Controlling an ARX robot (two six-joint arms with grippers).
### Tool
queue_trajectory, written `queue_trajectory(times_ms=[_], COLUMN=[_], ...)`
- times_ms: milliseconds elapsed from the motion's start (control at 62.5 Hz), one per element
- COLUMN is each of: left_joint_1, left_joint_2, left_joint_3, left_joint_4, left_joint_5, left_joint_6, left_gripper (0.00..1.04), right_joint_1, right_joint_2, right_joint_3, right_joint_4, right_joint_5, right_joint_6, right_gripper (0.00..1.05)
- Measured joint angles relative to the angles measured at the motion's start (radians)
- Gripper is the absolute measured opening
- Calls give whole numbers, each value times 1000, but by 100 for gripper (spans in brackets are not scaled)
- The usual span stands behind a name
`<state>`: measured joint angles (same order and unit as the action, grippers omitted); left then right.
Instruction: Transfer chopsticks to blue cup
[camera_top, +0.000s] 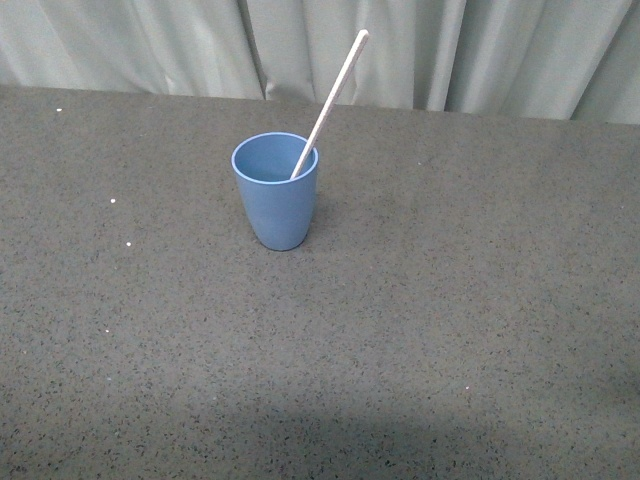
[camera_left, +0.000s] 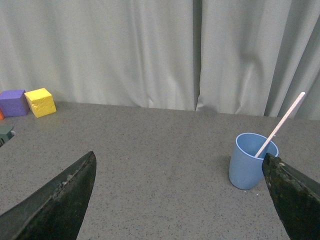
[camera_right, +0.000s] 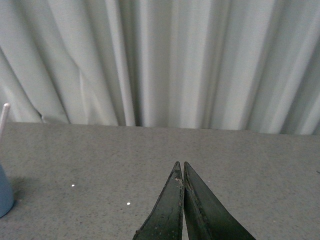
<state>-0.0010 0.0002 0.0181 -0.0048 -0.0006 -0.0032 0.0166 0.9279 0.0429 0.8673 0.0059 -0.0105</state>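
The blue cup (camera_top: 276, 190) stands upright on the grey speckled table. The pale chopstick (camera_top: 332, 98) stands inside it, leaning to the right over the rim. Neither arm shows in the front view. In the left wrist view the cup (camera_left: 248, 162) with the chopstick (camera_left: 282, 122) sits just beyond one fingertip (camera_left: 280, 175); my left gripper (camera_left: 180, 162) is open wide and empty, high over the table. My right gripper (camera_right: 181, 166) is shut on nothing; the cup's side (camera_right: 4, 195) and the chopstick's tip (camera_right: 4, 116) show at that view's edge.
A pale curtain (camera_top: 320, 45) hangs along the table's far edge. A purple cube (camera_left: 13, 102) and a yellow cube (camera_left: 41, 102) sit by the curtain in the left wrist view, well away from the cup.
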Motion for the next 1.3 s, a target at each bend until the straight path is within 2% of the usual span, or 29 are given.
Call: queue_trajectory(times_ms=[592, 864, 1296], left_joint_1=[0, 0, 0], left_joint_2=[0, 0, 0], left_joint_3=[0, 0, 0], left_joint_4=[0, 0, 0], left_joint_5=[0, 0, 0], left_joint_6=[0, 0, 0], left_gripper=[98, 98, 98], right_joint_1=[-14, -14, -14], right_joint_2=[-459, -600, -734], right_joint_3=[-39, -39, -39], right_joint_4=[-401, -537, -669], right_joint_5=[-5, -5, -5], right_joint_6=[0, 0, 0], right_gripper=[1, 1, 1])
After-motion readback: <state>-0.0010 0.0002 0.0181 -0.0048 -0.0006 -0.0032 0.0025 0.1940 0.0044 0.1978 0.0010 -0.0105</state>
